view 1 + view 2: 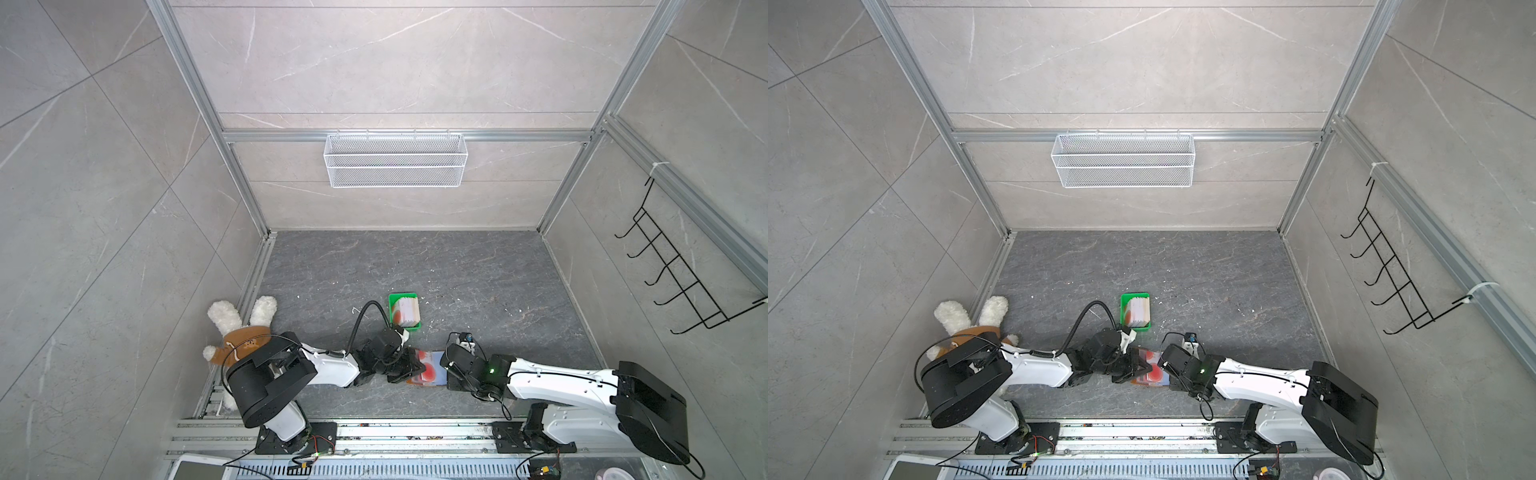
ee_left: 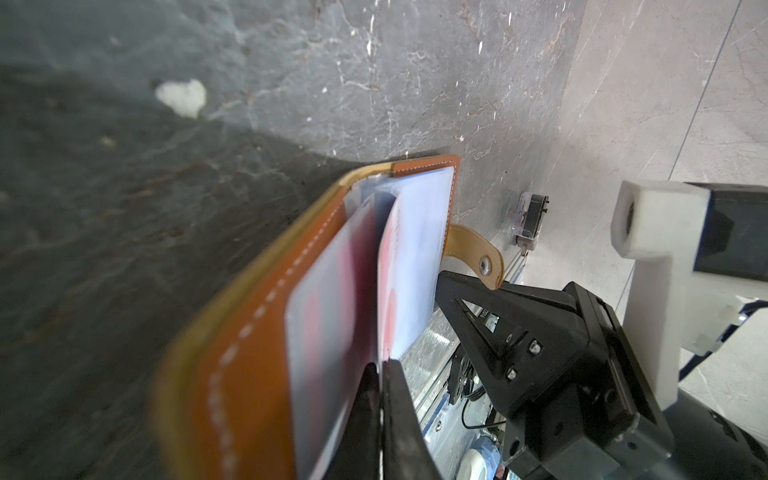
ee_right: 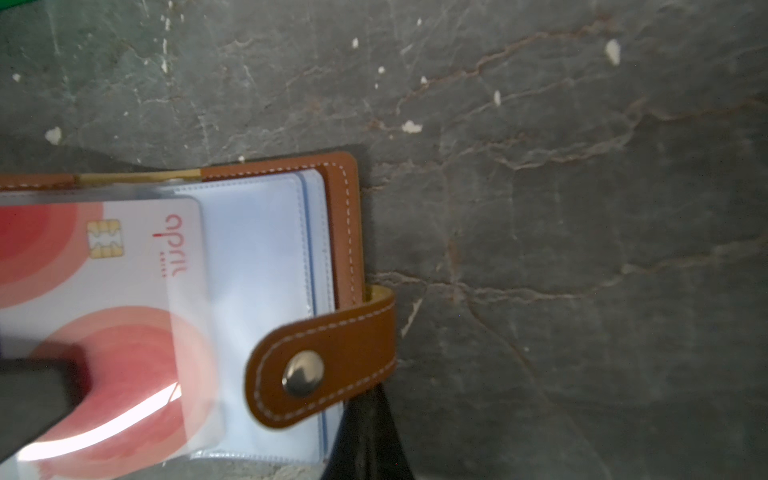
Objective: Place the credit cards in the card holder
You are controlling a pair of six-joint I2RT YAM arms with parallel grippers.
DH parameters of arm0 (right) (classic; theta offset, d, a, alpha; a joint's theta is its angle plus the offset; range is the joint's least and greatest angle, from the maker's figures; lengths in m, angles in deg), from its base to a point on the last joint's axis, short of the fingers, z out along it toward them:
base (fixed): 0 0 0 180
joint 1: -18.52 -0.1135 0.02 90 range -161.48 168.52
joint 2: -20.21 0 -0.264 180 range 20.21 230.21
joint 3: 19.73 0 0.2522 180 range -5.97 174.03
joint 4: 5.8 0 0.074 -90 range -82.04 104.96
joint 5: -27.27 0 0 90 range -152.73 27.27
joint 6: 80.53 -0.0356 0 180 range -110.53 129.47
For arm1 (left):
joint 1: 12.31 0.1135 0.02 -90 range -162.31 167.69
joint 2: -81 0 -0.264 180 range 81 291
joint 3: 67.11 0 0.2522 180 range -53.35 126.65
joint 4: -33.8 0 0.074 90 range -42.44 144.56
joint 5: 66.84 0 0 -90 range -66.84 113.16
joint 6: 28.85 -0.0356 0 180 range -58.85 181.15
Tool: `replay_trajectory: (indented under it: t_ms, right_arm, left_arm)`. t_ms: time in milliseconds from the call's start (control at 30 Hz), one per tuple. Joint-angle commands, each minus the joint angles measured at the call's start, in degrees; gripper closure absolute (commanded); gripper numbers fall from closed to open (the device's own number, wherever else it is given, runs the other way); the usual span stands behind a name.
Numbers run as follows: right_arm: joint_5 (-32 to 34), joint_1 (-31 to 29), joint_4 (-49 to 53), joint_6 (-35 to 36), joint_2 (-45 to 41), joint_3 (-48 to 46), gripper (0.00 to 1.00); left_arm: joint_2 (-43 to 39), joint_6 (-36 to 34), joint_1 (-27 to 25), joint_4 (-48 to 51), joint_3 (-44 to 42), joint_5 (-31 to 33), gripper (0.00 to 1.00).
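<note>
The left gripper is pinched narrow on the edge of a credit card. The right gripper is closed, though I cannot tell whether it is on anything. Between their tips the card holder lies open. Beyond the left gripper, apart from it, a green tray holds the stack of credit cards. The pinched credit card sits partway inside a clear sleeve, and the snap strap lies just beside the right gripper's tip

The card holder is smooth tan leather with white stitching and a shiny metal snap; its sleeves are clear glossy plastic. The credit card looks glossy. The desk is matt, veined stone.
</note>
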Motion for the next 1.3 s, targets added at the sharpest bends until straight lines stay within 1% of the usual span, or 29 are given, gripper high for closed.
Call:
replay_trajectory:
  t_ms: [0, 133, 267, 633, 767, 1000, 1100, 1267]
  right_arm:
    - [-0.1, -0.3, 1.1, -0.4, 2.1, -0.7, 0.97]
    - [-0.1, -0.3, 0.8, -0.5, 2.2, -0.9, 0.97]
    - [-0.2, -0.3, 0.6, -0.6, 2.2, -1.1, 0.98]
    - [-0.3, -0.3, 0.0, -0.6, 2.4, -1.4, 0.99]
    - [-0.4, -0.3, -0.1, -0.6, 2.4, -1.5, 0.99]
    - [-0.8, -0.3, -0.5, -0.5, 2.3, -1.6, 0.99]
    - [-0.7, -0.3, -0.5, -0.5, 2.2, -1.6, 0.99]
    - [-0.7, -0.3, -0.5, -0.5, 2.1, -1.5, 0.99]
  left_arm:
    - [0.8, -1.5, 0.0, 5.1, 1.8, 0.1, 0.91]
    - [1.0, -1.9, -0.1, 7.8, 2.8, 0.2, 0.84]
    - [1.1, -2.0, -0.1, 9.1, 3.2, 0.4, 0.80]
    - [-0.5, -3.7, 0.0, 19.3, 5.7, 3.4, 0.79]
    - [-0.7, -4.0, 0.0, 21.1, 6.2, 3.9, 0.73]
    - [-0.2, -4.0, 0.0, 21.0, 6.9, 3.9, 0.75]
    - [0.2, -4.1, 0.0, 21.2, 7.5, 3.7, 0.72]
    - [1.1, -4.4, 0.0, 22.2, 8.6, 3.9, 0.74]
